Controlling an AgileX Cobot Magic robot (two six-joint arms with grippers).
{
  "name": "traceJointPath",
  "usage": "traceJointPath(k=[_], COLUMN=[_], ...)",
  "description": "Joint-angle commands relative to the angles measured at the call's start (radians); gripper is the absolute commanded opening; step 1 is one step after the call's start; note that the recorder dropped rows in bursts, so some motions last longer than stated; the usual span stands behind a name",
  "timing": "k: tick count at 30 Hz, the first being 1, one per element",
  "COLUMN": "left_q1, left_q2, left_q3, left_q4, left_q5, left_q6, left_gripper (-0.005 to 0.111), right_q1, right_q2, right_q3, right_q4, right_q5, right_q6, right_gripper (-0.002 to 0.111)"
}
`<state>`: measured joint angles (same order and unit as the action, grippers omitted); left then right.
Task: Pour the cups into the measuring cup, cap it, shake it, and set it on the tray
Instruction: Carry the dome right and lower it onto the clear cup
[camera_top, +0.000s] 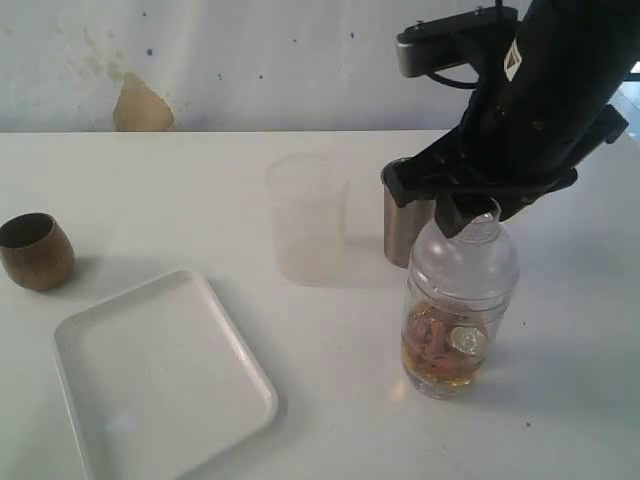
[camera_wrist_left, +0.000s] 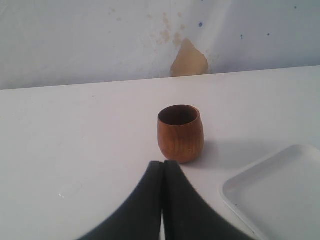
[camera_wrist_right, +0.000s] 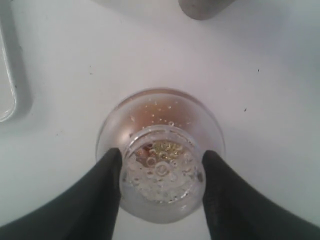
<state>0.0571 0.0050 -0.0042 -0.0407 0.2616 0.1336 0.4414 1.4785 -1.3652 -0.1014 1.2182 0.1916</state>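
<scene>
While I'm pinching the lid (camera_top: 462, 262) with my right end effector (camera_wrist_right: 161, 154), I'm risking it popping off the measuring cup (camera_top: 445, 350), spilling onto the desk (camera_top: 200, 200).

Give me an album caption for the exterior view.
Right gripper grips the lid of the capped measuring cup; steel tumbler behind, white tray and wooden cup to the left.

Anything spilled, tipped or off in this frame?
Nothing stands out. The measuring cup stands upright, capped, liquid inside, no puddle on the table. Wooden cup and steel cup upright. Only blemish: a peeled paint patch on the wall.
</scene>
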Motion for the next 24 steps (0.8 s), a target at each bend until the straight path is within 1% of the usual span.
traceJointPath(k=[1, 8, 15, 17, 19, 20, 22, 24], left_q1=[0.000, 0.000, 0.000, 0.000, 0.000, 0.000, 0.000, 0.000], left_q2=[-0.005, -0.005, -0.005, -0.005, -0.005, -0.005, -0.005, -0.005], left_q3=[0.004, 0.004, 0.004, 0.004, 0.004, 0.004, 0.004, 0.004], left_q4=[0.002, 0.002, 0.002, 0.002, 0.002, 0.002, 0.002, 0.002], left_q5=[-0.005, -0.005, -0.005, -0.005, -0.005, -0.005, -0.005, -0.005], left_q6=[-0.001, -0.001, -0.001, -0.001, -0.001, -0.001, -0.001, -0.001], left_gripper=[0.000, 0.000, 0.000, 0.000, 0.000, 0.000, 0.000, 0.000], right_q1=[-0.005, -0.005, -0.005, -0.005, -0.005, -0.005, -0.005, -0.005], right_q2=[-0.011, -0.011, -0.011, -0.011, -0.011, -0.011, -0.011, -0.011], right_q3=[0.010, 0.012, 0.061, 0.063, 0.063, 0.063, 0.063, 0.063], right_q4=[-0.011, -0.032, -0.030, -0.032, -0.032, -0.032, -0.032, -0.032], right_q5=[0.003, 0.003, 0.003, 0.003, 0.003, 0.003, 0.003, 0.003], right_q6=[-0.009, -0.005, -0.005, -0.005, -0.007, -0.009, -0.009, -0.012], right_gripper=[0.000, 0.000, 0.000, 0.002, 0.009, 0.014, 0.026, 0.041])
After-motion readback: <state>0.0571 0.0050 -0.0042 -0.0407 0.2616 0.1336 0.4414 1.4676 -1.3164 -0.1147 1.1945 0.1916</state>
